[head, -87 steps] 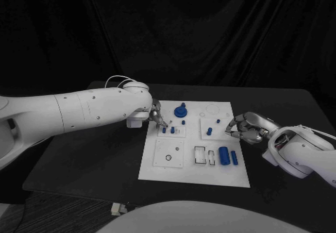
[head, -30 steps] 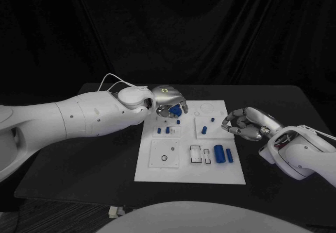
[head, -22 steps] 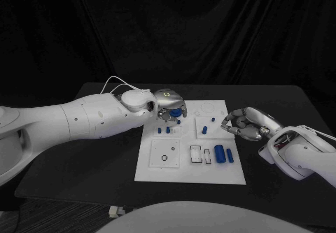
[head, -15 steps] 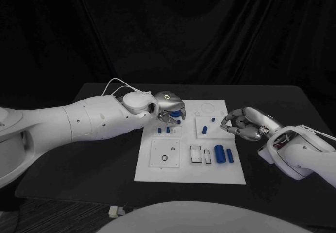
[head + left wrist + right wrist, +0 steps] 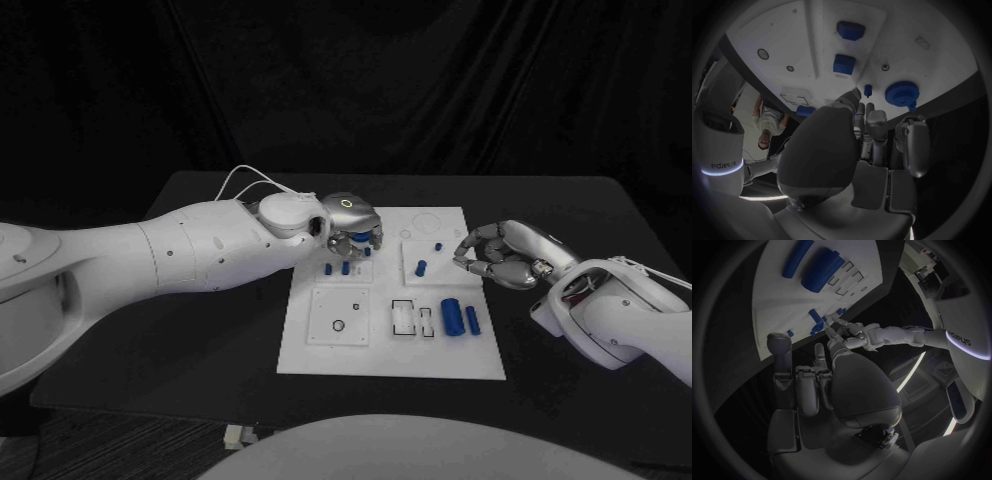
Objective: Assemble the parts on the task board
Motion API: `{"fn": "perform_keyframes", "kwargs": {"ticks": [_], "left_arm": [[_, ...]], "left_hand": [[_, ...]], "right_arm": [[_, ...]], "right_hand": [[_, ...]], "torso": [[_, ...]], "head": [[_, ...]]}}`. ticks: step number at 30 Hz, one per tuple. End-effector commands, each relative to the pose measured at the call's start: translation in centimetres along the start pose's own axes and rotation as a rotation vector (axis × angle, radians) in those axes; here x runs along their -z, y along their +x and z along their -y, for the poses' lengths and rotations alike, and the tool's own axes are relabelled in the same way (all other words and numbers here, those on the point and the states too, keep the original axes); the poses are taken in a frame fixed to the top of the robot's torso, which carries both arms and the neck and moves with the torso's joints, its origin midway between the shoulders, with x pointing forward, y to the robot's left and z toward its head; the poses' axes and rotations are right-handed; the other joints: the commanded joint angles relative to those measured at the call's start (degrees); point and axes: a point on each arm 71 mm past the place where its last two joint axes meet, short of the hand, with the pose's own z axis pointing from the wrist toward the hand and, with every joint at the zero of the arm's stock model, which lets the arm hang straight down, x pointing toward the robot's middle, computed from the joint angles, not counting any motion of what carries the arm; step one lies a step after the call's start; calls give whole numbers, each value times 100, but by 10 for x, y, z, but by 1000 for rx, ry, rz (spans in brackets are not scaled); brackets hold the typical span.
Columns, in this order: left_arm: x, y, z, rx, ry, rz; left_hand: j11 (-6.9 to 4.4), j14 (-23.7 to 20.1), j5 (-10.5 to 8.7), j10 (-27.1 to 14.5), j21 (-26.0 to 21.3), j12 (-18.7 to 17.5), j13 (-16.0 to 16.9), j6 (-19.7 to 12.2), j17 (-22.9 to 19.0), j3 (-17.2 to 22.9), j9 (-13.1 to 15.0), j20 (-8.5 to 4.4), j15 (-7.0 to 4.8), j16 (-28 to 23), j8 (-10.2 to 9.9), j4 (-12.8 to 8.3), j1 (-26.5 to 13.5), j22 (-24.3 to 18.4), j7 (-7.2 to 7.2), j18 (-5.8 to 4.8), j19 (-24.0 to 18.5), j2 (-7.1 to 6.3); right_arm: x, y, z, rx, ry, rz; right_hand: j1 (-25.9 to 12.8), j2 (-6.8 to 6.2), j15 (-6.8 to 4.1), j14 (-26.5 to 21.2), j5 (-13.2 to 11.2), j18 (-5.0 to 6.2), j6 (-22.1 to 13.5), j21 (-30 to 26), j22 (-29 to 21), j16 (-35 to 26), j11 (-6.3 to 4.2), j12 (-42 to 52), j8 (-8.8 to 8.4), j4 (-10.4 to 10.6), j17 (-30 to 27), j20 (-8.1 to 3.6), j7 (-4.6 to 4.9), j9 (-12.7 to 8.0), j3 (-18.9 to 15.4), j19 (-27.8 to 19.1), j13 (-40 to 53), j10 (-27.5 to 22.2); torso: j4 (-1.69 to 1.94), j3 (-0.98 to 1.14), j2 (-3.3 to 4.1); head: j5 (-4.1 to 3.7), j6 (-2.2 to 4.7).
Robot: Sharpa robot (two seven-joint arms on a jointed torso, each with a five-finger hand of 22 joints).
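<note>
On task board (image 5: 389, 350) | left hand (image 5: 351, 226) fingers spread above blue gear (image 5: 901, 93) | right hand (image 5: 500, 258) curled empty

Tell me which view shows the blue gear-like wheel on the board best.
The left wrist view: the blue wheel lies unobstructed, its toothed rim plain, just beyond the left hand. In the head view the left hand hides most of it. In the right wrist view I cannot make it out.

task board (image 5: 391, 360): white | parts (image 5: 451, 317): blue | table (image 5: 188, 330): black | robot hands (image 5: 351, 214): silver
</note>
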Motion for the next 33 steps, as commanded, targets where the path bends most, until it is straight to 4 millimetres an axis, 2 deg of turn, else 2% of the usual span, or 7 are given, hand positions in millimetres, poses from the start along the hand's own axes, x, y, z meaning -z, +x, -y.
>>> {"fn": "perform_keyframes", "kwargs": {"ticks": [1,11,22,28,30,33], "left_arm": [[-2,1,1,-1,-3,-8],[-7,5,-1,-3,-16,-10],[-15,12,0,0,-20,-34],[-18,15,0,1,-18,-39],[-19,15,0,0,-17,-38],[-19,15,0,0,-14,-34]], "left_hand": [[8,50,42,34,38,18,-12,41,47,36,-6,-42,5,40,36,-8,16,1120,16,-58,33,44],[21,71,186,74,43,-13,-68,101,15,162,-21,-44,15,59,47,-58,60,1124,33,-59,42,48],[16,31,208,102,-13,-55,-117,120,-113,224,-33,-43,18,-16,44,-70,45,1108,35,-47,19,34],[-5,47,170,293,-22,-98,-191,269,-153,312,-22,-40,11,-12,104,-93,0,1108,61,-47,20,25],[-4,54,74,472,-17,-119,-236,336,-215,347,-12,-39,9,-29,135,-113,-44,1111,74,-50,27,19],[-24,105,37,751,5,-110,-260,467,-220,388,25,-39,-3,-7,208,-170,-44,1119,80,-55,43,38]], "right_arm": [[1,1,0,0,0,1],[1,1,1,0,5,-7],[1,1,2,1,11,-13],[1,1,2,2,14,-14],[1,1,2,2,14,-15],[1,1,3,2,15,-15]], "right_hand": [[-1,-43,-37,546,25,109,16,-26,364,-27,-45,-32,19,33,1389,-24,-19,-5,9,10,1495,588],[-1,-43,-37,546,25,109,16,-26,364,-27,-45,-32,19,33,1389,-24,-19,-5,9,10,1495,588],[-14,-49,-37,543,27,111,16,-38,361,-33,-45,-32,19,44,1381,-24,-19,-7,5,11,1495,588],[-16,-50,-38,544,29,112,18,-49,359,-32,-47,-32,20,47,1382,-25,-21,-8,7,10,1495,588],[-16,-50,-38,544,29,112,18,-49,359,-32,-47,-32,20,47,1382,-25,-21,-8,7,10,1495,588],[-16,-50,-38,544,29,112,18,-49,359,-32,-47,-32,20,47,1382,-25,-21,-8,7,10,1495,588]], "torso": [[-2,2,4],[-6,3,1],[-4,2,4],[-3,2,1],[-4,3,0],[-5,2,0]], "head": [[-3,-1],[2,-1],[-15,-1],[-38,-1],[-42,-1],[-34,-1]]}}
